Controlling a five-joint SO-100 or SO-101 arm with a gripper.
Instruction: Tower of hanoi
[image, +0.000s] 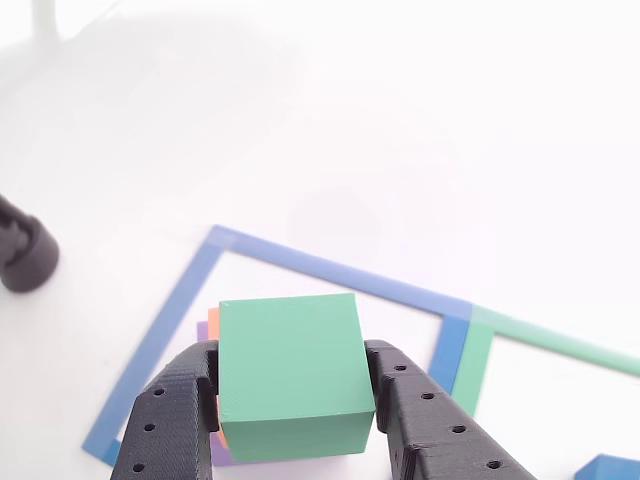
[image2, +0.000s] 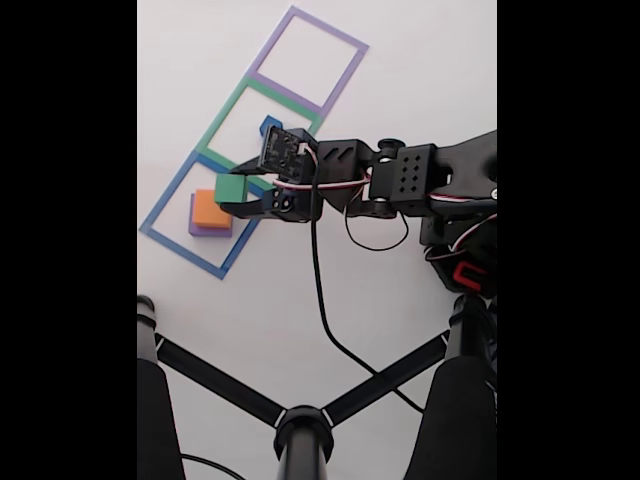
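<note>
The black gripper (image: 296, 395) clasps the green block (image: 292, 372) between its two fingers (image: 170, 415), holding it above the orange block (image2: 210, 209) stacked on the purple block (image2: 208, 230) inside the blue tape outline (image: 160, 330) on the white counter (image: 400, 130).

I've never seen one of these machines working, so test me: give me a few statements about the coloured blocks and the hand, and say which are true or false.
1. The hand grips the matte green foam-like block between its two black fingers. True.
2. The orange square block rests on the flat purple block. True.
3. The small blue cube sits on top of the orange block. False: in the fixed view it lies apart, inside the green tape outline.
4. The orange and purple blocks lie inside the purple tape outline. False: they lie inside the blue tape outline.
</note>
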